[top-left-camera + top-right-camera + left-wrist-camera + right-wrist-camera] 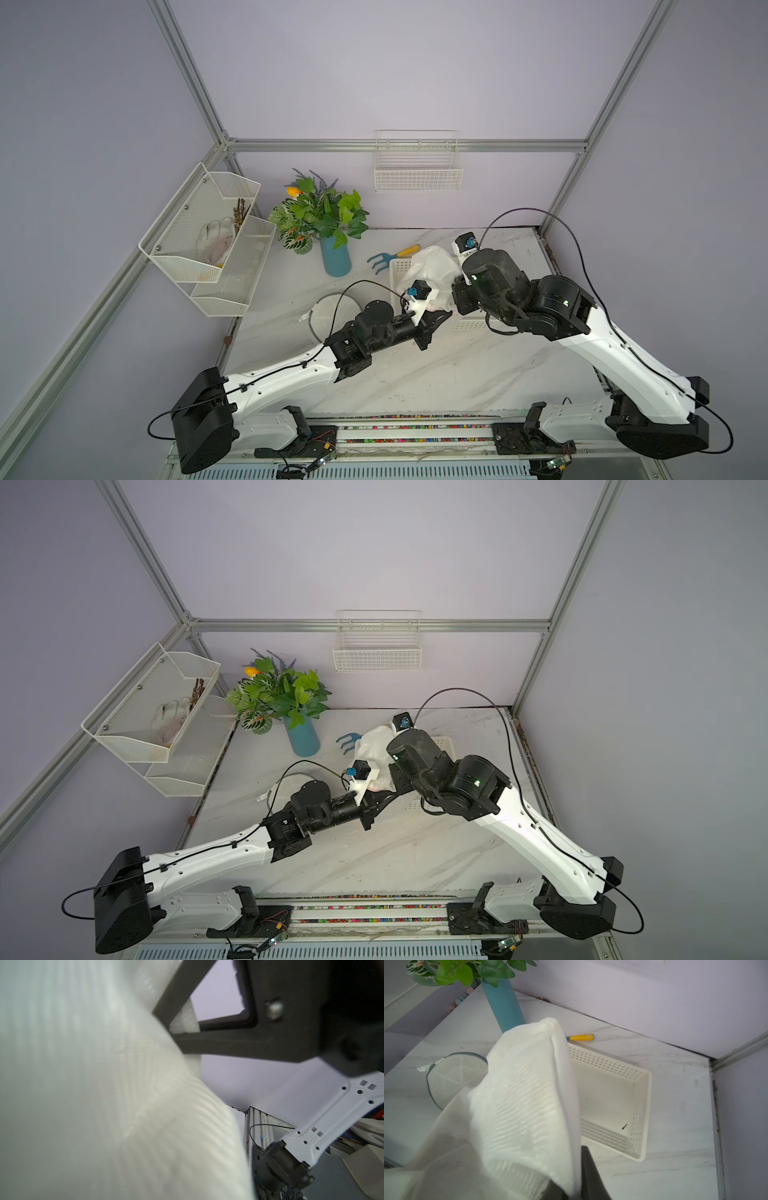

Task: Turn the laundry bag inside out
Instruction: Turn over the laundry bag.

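Contact with the laundry bag (430, 270) is made at its near, lower end, where both grippers meet above the marble table (415, 374). The left gripper (442, 318) is placed on the left side with its fingers pressed fully together, apparently pinching the bag's bottom edge; mesh is seen right against the left wrist lens. The right gripper (571, 1188) is set just beside it on the right, with one dark finger showing under draped cloth. Whether its fingers are parted or clamped cannot be told.

From these fingers the bag is held off the table and rises up and away toward the back wall. Its long axis runs from the grippers to a folded far corner. It is seen as white ribbed mesh, limp and doubled over, with a thin layer hanging beside a denser one. Neither arm is judged clearly nearer; the far end would have to be drawn back through the held edge.

Beneath and beyond the bag a perforated basket (645, 1105) is seen, then a hand rake (386, 259).
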Controlling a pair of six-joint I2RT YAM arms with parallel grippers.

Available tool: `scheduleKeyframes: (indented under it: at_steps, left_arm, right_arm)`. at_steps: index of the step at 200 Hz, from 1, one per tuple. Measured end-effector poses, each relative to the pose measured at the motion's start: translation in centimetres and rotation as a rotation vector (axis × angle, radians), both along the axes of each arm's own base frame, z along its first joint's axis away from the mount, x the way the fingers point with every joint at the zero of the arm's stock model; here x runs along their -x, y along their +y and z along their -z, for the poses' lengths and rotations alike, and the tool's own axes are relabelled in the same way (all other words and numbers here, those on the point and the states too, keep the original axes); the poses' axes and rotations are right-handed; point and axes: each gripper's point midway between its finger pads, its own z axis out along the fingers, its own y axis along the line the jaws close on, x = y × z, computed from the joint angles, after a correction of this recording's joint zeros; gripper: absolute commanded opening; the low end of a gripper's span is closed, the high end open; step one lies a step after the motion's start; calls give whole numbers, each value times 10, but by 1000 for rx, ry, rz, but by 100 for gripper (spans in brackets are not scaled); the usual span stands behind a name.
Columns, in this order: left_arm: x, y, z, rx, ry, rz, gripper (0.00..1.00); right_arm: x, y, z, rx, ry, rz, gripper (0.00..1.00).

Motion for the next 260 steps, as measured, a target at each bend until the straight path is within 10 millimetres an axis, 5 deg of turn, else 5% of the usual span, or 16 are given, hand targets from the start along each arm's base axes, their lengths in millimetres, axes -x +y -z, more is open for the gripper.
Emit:
scheduleKeyframes:
  at_steps: [31, 49, 75, 96, 122, 146, 192, 223, 260]
  left_arm:
    - [10, 8, 3, 64, 112, 49, 0]
    - [10, 15, 2, 103, 163, 47, 0]
    - [4, 29, -6, 166, 205, -2, 0]
    - [-2, 41, -19, 229, 213, -58, 0]
    - [-7, 47, -28, 274, 225, -101, 0]
    - [-14, 50, -24, 285, 262, -145, 0]
    - [-21, 52, -19, 274, 354, -200, 0]
    - [-24, 53, -21, 265, 405, -224, 0]
    - [-26, 56, -15, 230, 469, -261, 0]
  right_arm:
    - [5, 11, 20, -79, 127, -58, 69]
    - [7, 16, 16, -135, 155, -78, 73]
    - [16, 14, 3, -221, 163, -90, 68]
    - [32, 6, -16, -317, 147, -103, 48]
    - [56, 1, -18, -419, 165, -142, 36]
    - [63, 10, -6, -469, 203, -175, 35]
    - [45, 30, 30, -424, 161, -231, 38]
    - [41, 27, 43, -358, -9, -322, 38]
    - [59, 25, 36, -247, -329, -538, 36]
